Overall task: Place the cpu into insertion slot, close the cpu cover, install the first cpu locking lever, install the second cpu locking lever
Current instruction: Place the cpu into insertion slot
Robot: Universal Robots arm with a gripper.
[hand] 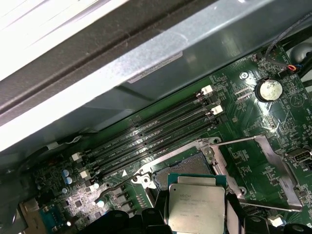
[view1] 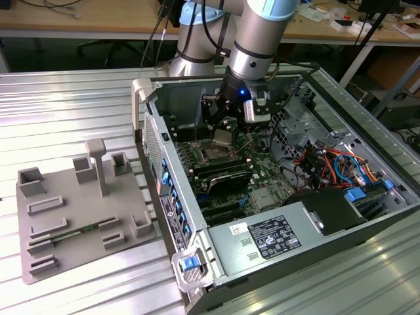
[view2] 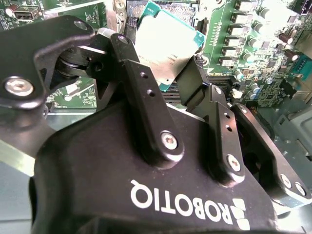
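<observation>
In the exterior view, the arm (view1: 262, 33) reaches down into an open computer case (view1: 184, 98) that lies on its side on a slatted metal bench (view1: 65, 98). The pincer (view1: 225, 131) hangs over the far part of the motherboard (view1: 269, 180). It is drawn narrow and grips the cpu (view1: 223, 138) by two opposite edges. The cpu hangs just above the insertion slot (view1: 215, 155), near it but apart, with its silver top facing up. At the exterior view's left, beside the case, a grey fixture tray (view1: 65, 216) rests on the bench. A power supply (view1: 275, 236) sits in the near end of the case.

In the second wrist view, the black fingers (view2: 141, 87) of the pincer (view2: 163, 63) press on the cpu (view2: 163, 41) from either side. The chip is tilted, and its green edge shows around the metal top. Behind it lies the motherboard (view2: 273, 63) with rows of small parts.

In the first wrist view, the cpu (hand: 196, 204) sits between the fingers (hand: 156, 222) and covers part of the insertion slot (hand: 183, 165), whose dark pin field shows just past the chip's edge. I cannot tell here whether chip and slot touch. The cpu cover (hand: 274, 163) is swung open and lies beside the slot, with green board showing through its cut-out centre. A thin lever rod (hand: 234, 141) runs from the slot's corner toward the cover. Long black RAM slots (hand: 156, 134) run alongside the slot, and a coin cell (hand: 269, 89) sits well apart from it.
</observation>
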